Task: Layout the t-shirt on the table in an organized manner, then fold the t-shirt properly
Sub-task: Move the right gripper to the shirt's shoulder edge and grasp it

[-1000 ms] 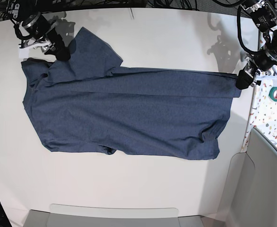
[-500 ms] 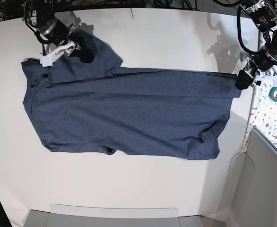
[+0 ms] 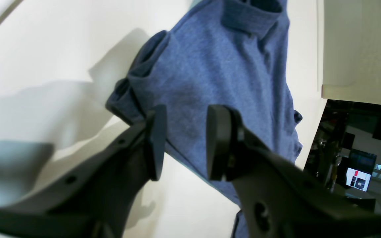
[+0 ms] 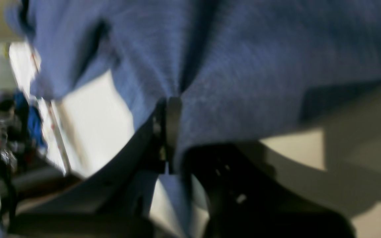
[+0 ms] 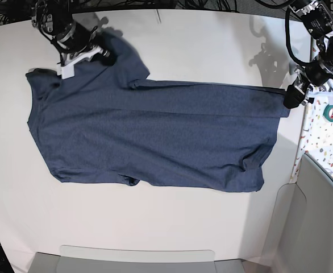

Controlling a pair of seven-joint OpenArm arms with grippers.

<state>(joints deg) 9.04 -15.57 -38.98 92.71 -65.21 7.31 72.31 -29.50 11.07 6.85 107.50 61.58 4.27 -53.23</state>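
The dark navy t-shirt [image 5: 155, 133] lies spread lengthwise on the white table [image 5: 212, 45], plain side up, with wrinkles near its lower right corner. At the back left, my right gripper [image 5: 105, 55] is on the upper sleeve. The right wrist view shows this gripper [image 4: 168, 132] shut on a pinch of the t-shirt's cloth [image 4: 243, 66]. My left gripper [image 5: 290, 99] sits at the shirt's far right corner. In the left wrist view, its fingers [image 3: 155, 142] stand apart over the t-shirt's edge [image 3: 217, 66], open, with cloth showing in the gap.
A green tape roll [image 5: 331, 112] lies on the speckled strip at the right. A grey panel [image 5: 320, 216] stands at the front right. A translucent tray edge [image 5: 138, 259] lines the table's front. Cables crowd the back edge.
My right gripper moved right along the back onto the sleeve and shut on it, and the sleeve is now drawn up at the gripper. The left arm has stayed put.
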